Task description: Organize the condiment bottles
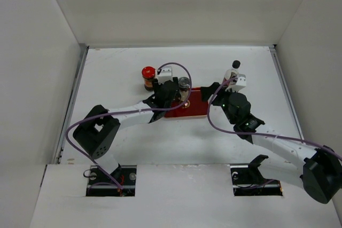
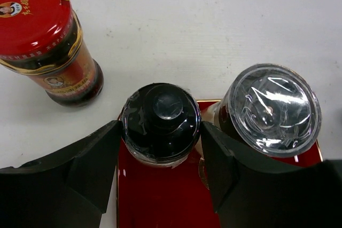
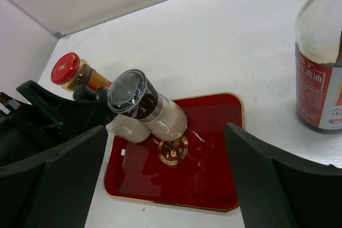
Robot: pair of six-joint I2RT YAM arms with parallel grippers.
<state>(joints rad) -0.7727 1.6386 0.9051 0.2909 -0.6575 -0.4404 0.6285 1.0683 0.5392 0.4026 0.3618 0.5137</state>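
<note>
My left gripper (image 2: pixel 160 132) is shut on the black-capped white bottle (image 2: pixel 160 118), which stands on the far left corner of the red tray (image 2: pixel 160 201). The silver-lidded jar (image 2: pixel 270 108) stands on the tray, touching that bottle's right side; both show in the right wrist view, the jar (image 3: pixel 144 102) and the bottle (image 3: pixel 125 127). The red-lidded dark jar (image 1: pixel 148 74) stands on the table left of the tray (image 1: pixel 195 109). My right gripper (image 1: pixel 216 93) is open and empty over the tray's right part. The tall clear bottle with the red label (image 3: pixel 319 76) stands on the table to the right. The amber shaker is out of view.
White walls enclose the table on the left, back and right. The table's near edge has two cut-outs for the arm bases. A purple cable loops over the left arm (image 1: pixel 176 65) above the jars.
</note>
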